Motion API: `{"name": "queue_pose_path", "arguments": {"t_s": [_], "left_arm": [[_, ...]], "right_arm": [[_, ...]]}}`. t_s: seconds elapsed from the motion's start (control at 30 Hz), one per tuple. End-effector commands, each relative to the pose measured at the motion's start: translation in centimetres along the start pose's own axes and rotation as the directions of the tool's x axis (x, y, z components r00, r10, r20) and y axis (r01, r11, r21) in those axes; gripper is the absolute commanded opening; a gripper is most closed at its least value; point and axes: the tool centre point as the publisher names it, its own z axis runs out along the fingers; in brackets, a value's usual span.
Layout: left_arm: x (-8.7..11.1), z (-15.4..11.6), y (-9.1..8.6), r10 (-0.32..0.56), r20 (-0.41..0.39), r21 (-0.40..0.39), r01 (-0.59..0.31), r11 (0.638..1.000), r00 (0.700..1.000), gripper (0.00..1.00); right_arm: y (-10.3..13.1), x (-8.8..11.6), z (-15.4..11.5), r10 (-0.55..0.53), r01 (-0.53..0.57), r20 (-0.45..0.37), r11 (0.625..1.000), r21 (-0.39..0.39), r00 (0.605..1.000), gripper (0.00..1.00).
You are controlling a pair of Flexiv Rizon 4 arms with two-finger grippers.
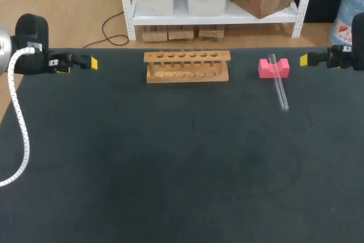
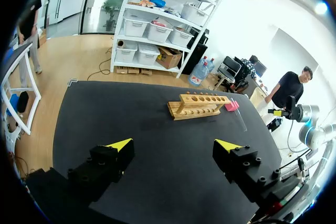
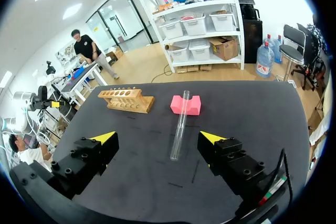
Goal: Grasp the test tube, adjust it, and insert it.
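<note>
A clear glass test tube (image 1: 278, 82) leans with its far end on a pink notched block (image 1: 273, 68), its near end on the black table. The wooden tube rack (image 1: 187, 66) with several holes stands at the back middle. My right gripper (image 1: 305, 60) hovers open just right of the pink block; in its wrist view the test tube (image 3: 180, 124) lies ahead between its open fingers, with the pink block (image 3: 186, 105) and rack (image 3: 126, 99) beyond. My left gripper (image 1: 91, 62) stands open at the back left, far from the rack (image 2: 198, 105); the tube (image 2: 241, 117) shows small beyond it.
The black table mat (image 1: 182, 169) spreads wide in front of the rack and tube. A white cable (image 1: 20, 123) hangs from my left arm along the table's left edge.
</note>
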Motion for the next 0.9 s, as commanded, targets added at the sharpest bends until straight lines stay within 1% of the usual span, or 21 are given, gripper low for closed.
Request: {"name": "queue_pose_path", "arguments": {"t_s": [0.03,0.43,0.47,0.5,0.6,0.7,0.73,0.77,0.8,0.9], "left_arm": [[-0.1,0.0,-0.1,-0.002,-0.005,-0.008,0.002,1.000,1.000,1.00],[-0.1,0.0,-0.1,-0.002,-0.005,-0.008,0.002,1.000,1.000,1.00],[-0.4,0.1,0.0,0.017,0.004,0.034,-0.017,0.999,1.000,1.00],[-0.7,0.1,0.1,0.039,0.011,0.060,-0.040,0.997,0.999,1.00],[-1.7,0.7,0.5,0.093,0.018,0.088,-0.095,0.992,0.995,1.00],[-2.5,1.1,1.0,0.152,0.029,0.160,-0.154,0.975,0.988,1.00],[-2.7,1.2,1.2,0.175,0.034,0.183,-0.178,0.967,0.984,1.00],[-3.0,1.4,1.3,0.207,0.036,0.223,-0.210,0.952,0.978,1.00],[-3.2,1.5,1.6,0.236,0.045,0.245,-0.239,0.939,0.971,1.00],[-3.9,2.1,2.1,0.302,0.077,0.334,-0.310,0.890,0.950,1.00]], "right_arm": [[0.2,0.0,-0.1,0.000,0.000,-0.001,1.000,0.011,1.000,1.00],[0.2,0.0,-0.1,0.000,0.000,-0.001,1.000,0.011,1.000,1.00],[0.2,0.0,-0.1,0.000,0.000,-0.001,1.000,0.011,1.000,1.00],[0.2,0.0,-0.1,0.000,0.000,-0.001,1.000,0.011,1.000,1.00],[0.2,0.0,-0.1,0.000,0.000,-0.001,1.000,0.011,1.000,1.00],[0.2,0.0,-0.1,0.000,0.000,-0.001,1.000,0.011,1.000,1.00],[0.2,0.0,-0.1,0.000,0.000,-0.001,1.000,0.011,1.000,1.00],[0.2,0.0,-0.1,0.000,0.000,-0.001,1.000,0.011,1.000,1.00],[0.2,0.0,-0.1,0.000,0.000,-0.001,1.000,0.011,1.000,1.00],[0.2,0.0,-0.1,0.000,0.000,-0.001,1.000,0.011,1.000,1.00]]}}
